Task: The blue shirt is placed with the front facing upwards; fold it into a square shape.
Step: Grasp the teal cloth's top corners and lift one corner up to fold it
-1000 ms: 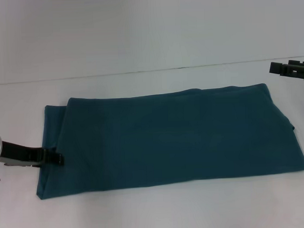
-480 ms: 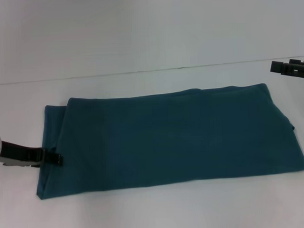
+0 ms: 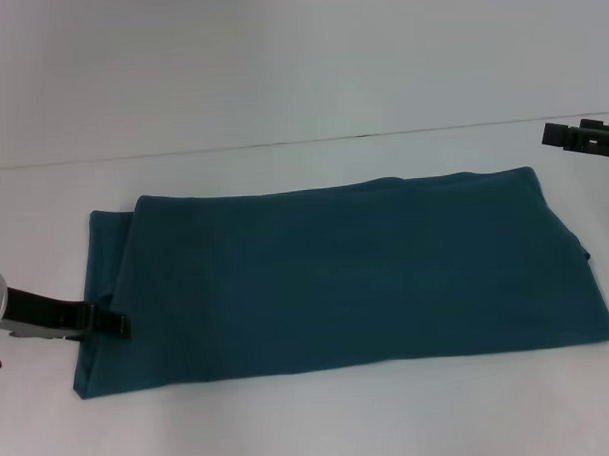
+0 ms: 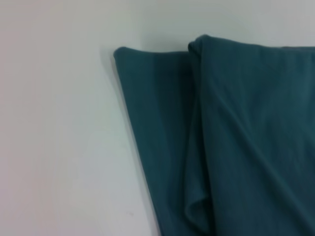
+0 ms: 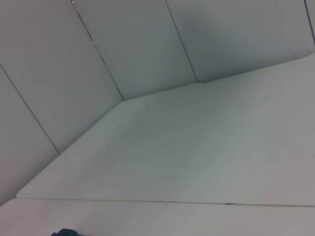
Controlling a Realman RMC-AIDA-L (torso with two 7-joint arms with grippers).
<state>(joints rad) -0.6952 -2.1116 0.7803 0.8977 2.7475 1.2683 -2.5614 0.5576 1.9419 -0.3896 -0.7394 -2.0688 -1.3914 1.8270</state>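
A: Biggest thing first?

B: Plain white table (image 3: 311, 418). On it lies the large dark teal-blue cotton shirt (image 3: 337, 287), already a long band running left to right, plain side up, no lettering showing.

A: So which step?

B: My read: the lengthwise folds are done and the crosswise fold is what's left. A long band isn't a square yet. One end has to go over toward the other.

A: Layers neat?

B: Mostly. At the robot's left end an under layer sticks out past the top layer. The left wrist view shows that stepped corner and a soft ridge where the upper fold ends.

A: Arms?

B: The black left gripper (image 3: 116, 322) sits low at the left short edge of the shirt, tip touching or just over the cloth; can't tell whether it's pinching. Fingers open or closed? Can't tell. The wrist view shows none of them.

A: And right?

B: The black right gripper (image 3: 581, 136) is up at the far right, well apart from the shirt and off the cloth. Finger state, can't tell either. Its wrist view only shows table and wall.

A: Next move needs?

B: I'd guess catching every layer at the left end, both corners if possible, so the offset under layer comes along. Then carry it across level.
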